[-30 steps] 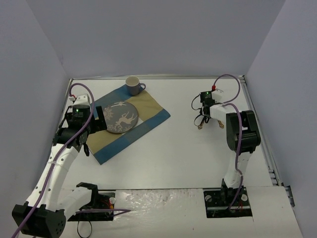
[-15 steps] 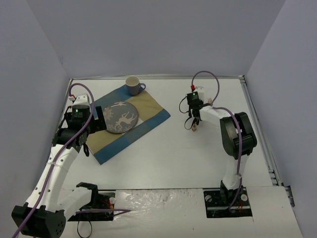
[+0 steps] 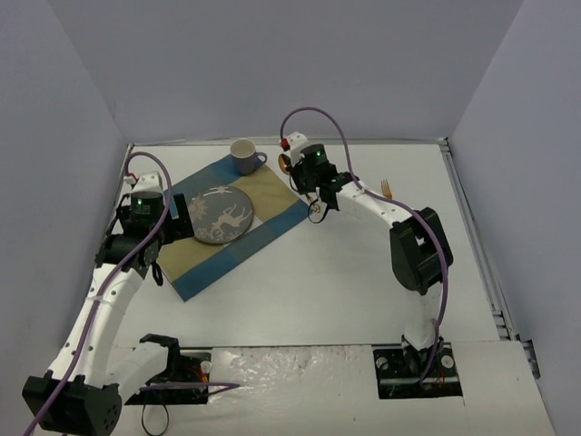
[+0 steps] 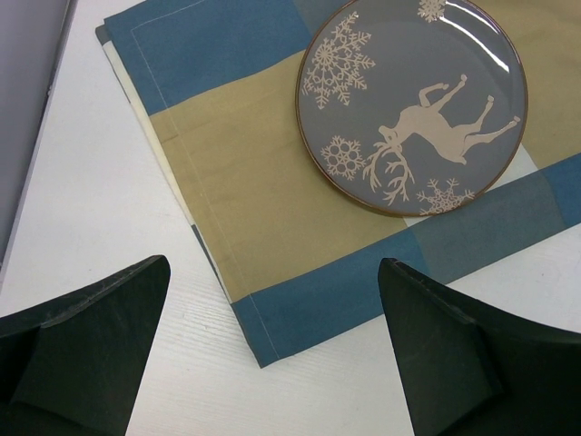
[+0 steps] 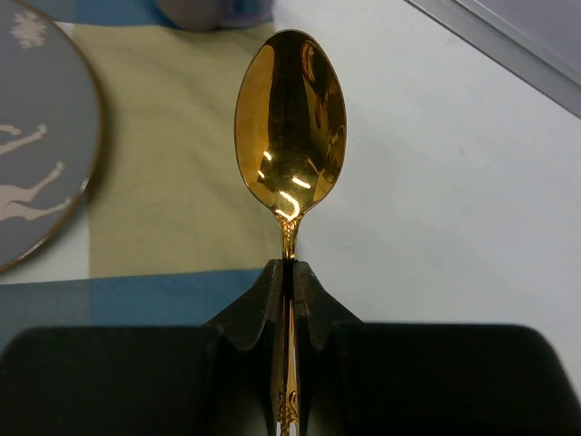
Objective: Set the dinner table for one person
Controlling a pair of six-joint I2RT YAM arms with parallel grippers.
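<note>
The right pincer (image 5: 289,272) is shut tight on the handle of a gold spoon (image 5: 290,127), bowl forward; the left pincer (image 4: 272,268) gapes empty. The white dinner table (image 3: 345,282) spreads beneath, its striped placemat (image 3: 272,195) towards ten o'clock, bearing a reindeer plate (image 3: 221,215) and, at its twelve o'clock corner, a cup (image 3: 243,156). The spoon hangs by the placemat's three o'clock edge, likely bound beside the plate. Its handle end is hidden; a fork (image 3: 387,188) at two o'clock is barely legible

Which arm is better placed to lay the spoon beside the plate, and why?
Right: the right hand grips the spoon at the placemat's edge near the plate; the left hand is open, empty.
</note>
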